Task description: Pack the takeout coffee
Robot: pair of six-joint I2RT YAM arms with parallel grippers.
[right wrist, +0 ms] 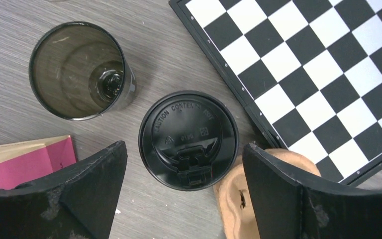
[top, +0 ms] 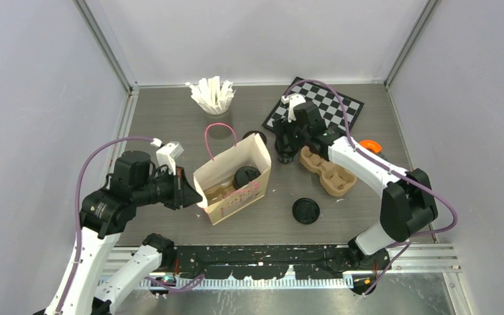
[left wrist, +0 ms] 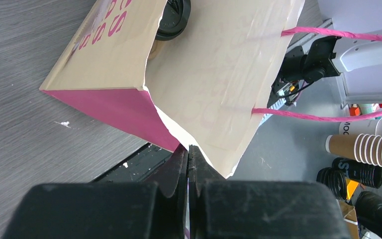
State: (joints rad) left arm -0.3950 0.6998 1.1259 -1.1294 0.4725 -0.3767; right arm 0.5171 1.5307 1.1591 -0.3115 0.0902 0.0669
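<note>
Far left: the left gripper (left wrist: 188,157) is pinched fully closed on the rim of the paper bag (top: 230,203), right at the corner where the pink side panel meets the tan face. The bag stands on the table (top: 170,125) with its mouth open. It has pink lettering on the front and pink cord handles.

Inside the bag sits one of the takeout coffees, a lidded black cup (top: 246,176). Something brown is tucked in next to it, can't really tell what. Back near the rear wall there's a cup of white stirrer sticks (top: 212,97), just behind the bag.

Right of the bag, toward the front edge, a loose black lid (top: 306,210) lies flat on the table by itself. Further back, near the bag's far corner, an open-topped dark cup (right wrist: 79,69) stands upright.

Then the right gripper (right wrist: 183,149): it hovers over a second lidded cup (right wrist: 188,124) with the jaws spread wide, one finger on each side. There's a visible gap on both sides, so it has hold of nothing. That cup stands upright on the table, just beside the end of the brown pulp carrier (top: 331,174). The chessboard (right wrist: 303,64) lies right behind the two
</note>
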